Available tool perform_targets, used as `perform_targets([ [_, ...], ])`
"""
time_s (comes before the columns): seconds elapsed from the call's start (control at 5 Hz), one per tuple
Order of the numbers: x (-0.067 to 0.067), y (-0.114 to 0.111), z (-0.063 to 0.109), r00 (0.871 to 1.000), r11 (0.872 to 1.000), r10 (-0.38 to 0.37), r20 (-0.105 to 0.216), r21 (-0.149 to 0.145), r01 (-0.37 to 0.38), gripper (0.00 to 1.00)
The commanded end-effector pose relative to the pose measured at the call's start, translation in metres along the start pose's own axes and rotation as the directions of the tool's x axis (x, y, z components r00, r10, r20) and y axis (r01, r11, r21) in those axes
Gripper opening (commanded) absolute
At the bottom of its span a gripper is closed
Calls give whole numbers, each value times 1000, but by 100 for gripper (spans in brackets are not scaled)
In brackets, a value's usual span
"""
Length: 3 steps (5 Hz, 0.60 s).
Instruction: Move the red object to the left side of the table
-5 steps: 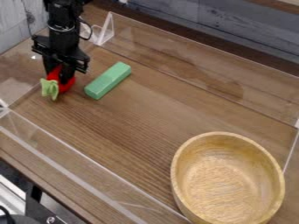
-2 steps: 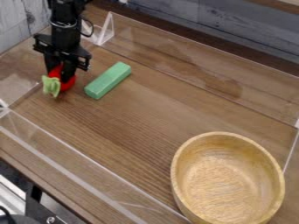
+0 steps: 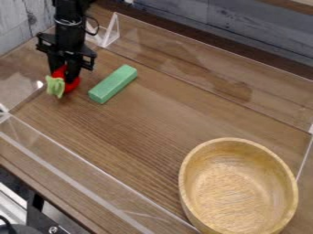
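Observation:
The red object (image 3: 60, 86) is a small red toy fruit with a light green leafy end. It lies on the brown wood-grain table (image 3: 171, 119) near the left edge. My gripper (image 3: 66, 79) points down over it, with the black fingers (image 3: 76, 69) closed around the red body. The green leafy end sticks out to the left of the fingers. The fruit's underside touches or nearly touches the tabletop.
A green rectangular block (image 3: 112, 83) lies just right of the gripper. A large wooden bowl (image 3: 239, 189) sits at the front right. Low clear acrylic walls (image 3: 73, 174) border the table, with one close to the left of the fruit.
The gripper and the fruit have crept slightly up the picture, towards the back; otherwise nothing differs.

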<state>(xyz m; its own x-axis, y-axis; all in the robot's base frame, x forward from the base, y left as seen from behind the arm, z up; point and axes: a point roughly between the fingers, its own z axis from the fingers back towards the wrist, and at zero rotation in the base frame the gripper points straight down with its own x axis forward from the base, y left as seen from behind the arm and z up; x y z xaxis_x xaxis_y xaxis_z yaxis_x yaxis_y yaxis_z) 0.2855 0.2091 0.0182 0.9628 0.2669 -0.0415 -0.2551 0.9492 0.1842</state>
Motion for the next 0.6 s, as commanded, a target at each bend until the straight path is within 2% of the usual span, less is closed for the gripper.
perform_targets([
  [0.0,6,-6,-1,1000,1000,21,-3,-11,-21,0],
  [0.4,15,-8,0,1000,999,28,-10,-16,-28,0],
])
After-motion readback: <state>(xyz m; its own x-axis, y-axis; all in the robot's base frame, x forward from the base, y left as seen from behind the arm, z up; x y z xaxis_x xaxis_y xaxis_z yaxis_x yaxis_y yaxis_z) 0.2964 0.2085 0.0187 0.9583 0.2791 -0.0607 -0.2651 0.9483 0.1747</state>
